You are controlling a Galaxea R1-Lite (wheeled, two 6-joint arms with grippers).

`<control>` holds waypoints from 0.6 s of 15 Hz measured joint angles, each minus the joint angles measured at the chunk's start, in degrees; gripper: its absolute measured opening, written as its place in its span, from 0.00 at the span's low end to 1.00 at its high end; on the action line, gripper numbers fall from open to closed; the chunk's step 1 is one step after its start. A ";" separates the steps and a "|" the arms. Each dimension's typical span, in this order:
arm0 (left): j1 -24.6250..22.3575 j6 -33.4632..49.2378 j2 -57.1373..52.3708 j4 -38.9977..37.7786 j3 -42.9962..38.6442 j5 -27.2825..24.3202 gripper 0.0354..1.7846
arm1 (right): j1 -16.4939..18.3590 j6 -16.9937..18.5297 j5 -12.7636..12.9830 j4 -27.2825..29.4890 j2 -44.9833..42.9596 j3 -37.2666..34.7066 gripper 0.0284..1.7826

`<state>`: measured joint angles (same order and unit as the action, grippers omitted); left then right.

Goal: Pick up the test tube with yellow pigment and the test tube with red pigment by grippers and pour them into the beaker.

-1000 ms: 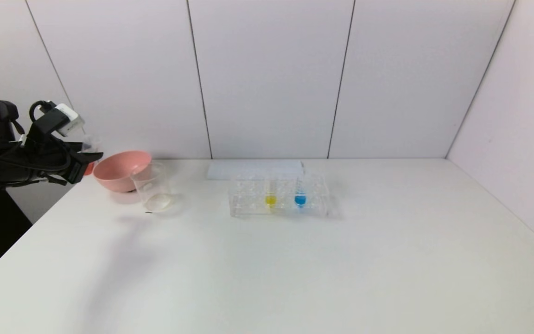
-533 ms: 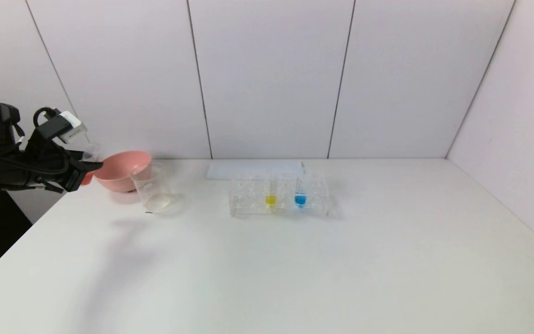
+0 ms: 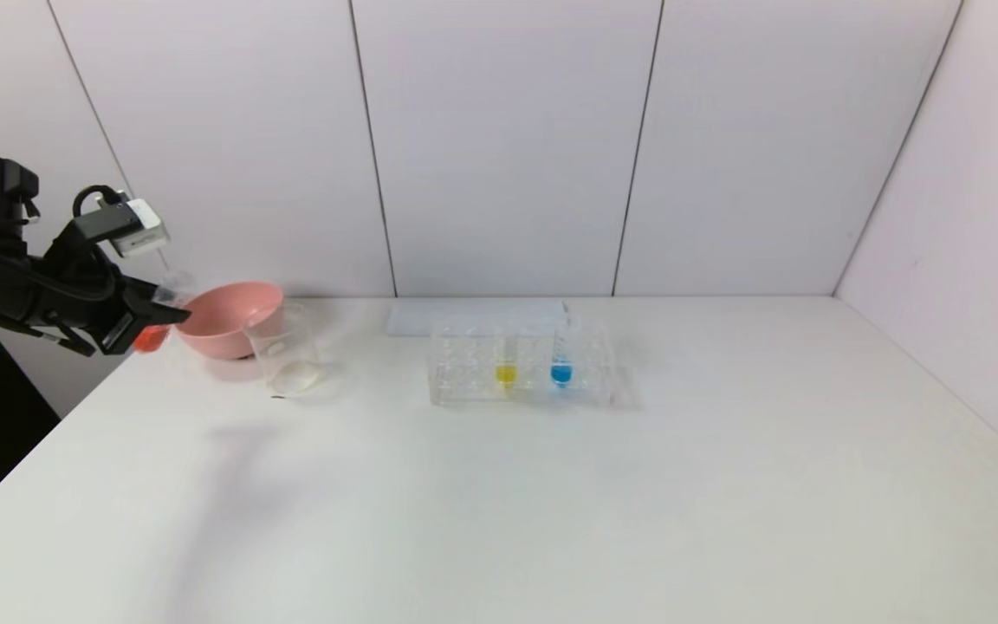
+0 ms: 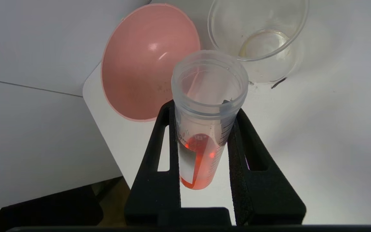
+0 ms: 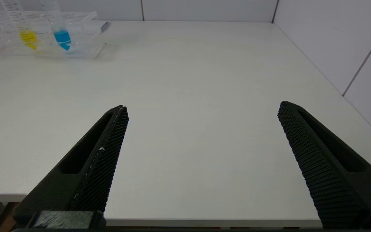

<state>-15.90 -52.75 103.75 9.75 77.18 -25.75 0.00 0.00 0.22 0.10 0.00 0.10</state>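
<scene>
My left gripper (image 3: 148, 316) is shut on the test tube with red pigment (image 4: 201, 129), held in the air at the table's far left, beside the pink bowl (image 3: 223, 319). The tube leans with its open mouth toward the bowl and the beaker (image 3: 284, 351); red-orange liquid sits at its rounded bottom (image 3: 150, 336). The beaker (image 4: 258, 35) stands on the table just right of the bowl and holds a little pale liquid. The test tube with yellow pigment (image 3: 506, 360) stands in the clear rack (image 3: 464, 377), also in the right wrist view (image 5: 24, 29). My right gripper (image 5: 201, 111) is open above the table's near edge.
A tube with blue liquid (image 3: 561, 357) stands in the rack right of the yellow one. A flat pale sheet (image 3: 473, 316) lies behind the rack. White wall panels close the back and right side. The table edge runs just left of the bowl.
My left gripper with the red tube has shifted a little left and lower, and the tube's red bottom now shows below the fingers. Nothing else has moved.
</scene>
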 joint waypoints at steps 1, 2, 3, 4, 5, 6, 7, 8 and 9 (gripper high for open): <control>0.11 -0.37 0.29 0.16 0.55 -0.02 0.23 | 0.00 0.00 0.00 0.00 0.00 0.00 0.95; 0.30 -0.59 0.49 0.27 1.12 -0.11 0.23 | 0.00 0.00 0.00 0.00 0.00 0.00 0.95; 0.38 -1.07 0.66 0.83 1.67 -0.27 0.23 | 0.00 0.00 0.00 0.00 0.00 0.00 0.95; 0.39 -1.46 0.77 2.15 2.23 -0.33 0.23 | 0.00 0.00 0.02 0.00 0.00 0.00 0.95; 0.41 -2.12 0.88 4.72 3.28 -0.33 0.23 | 0.00 0.00 0.00 0.00 0.00 0.00 0.95; 0.44 -3.04 1.01 7.74 4.90 -0.33 0.23 | 0.00 0.00 0.02 0.00 0.00 0.00 0.95; 0.44 -4.55 1.18 11.36 6.80 -0.33 0.23 | 0.00 0.00 0.02 0.00 0.00 0.00 0.95; 0.44 -6.45 1.40 15.19 8.81 -0.32 0.23 | 0.00 0.00 0.02 -0.02 0.00 0.00 0.95; 0.41 -8.41 1.65 18.44 11.08 -0.29 0.23 | 0.00 0.00 0.02 0.00 0.00 0.00 0.95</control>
<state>-15.48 -61.16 105.40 28.20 88.26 -26.04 0.00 0.00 0.24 0.10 0.00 0.10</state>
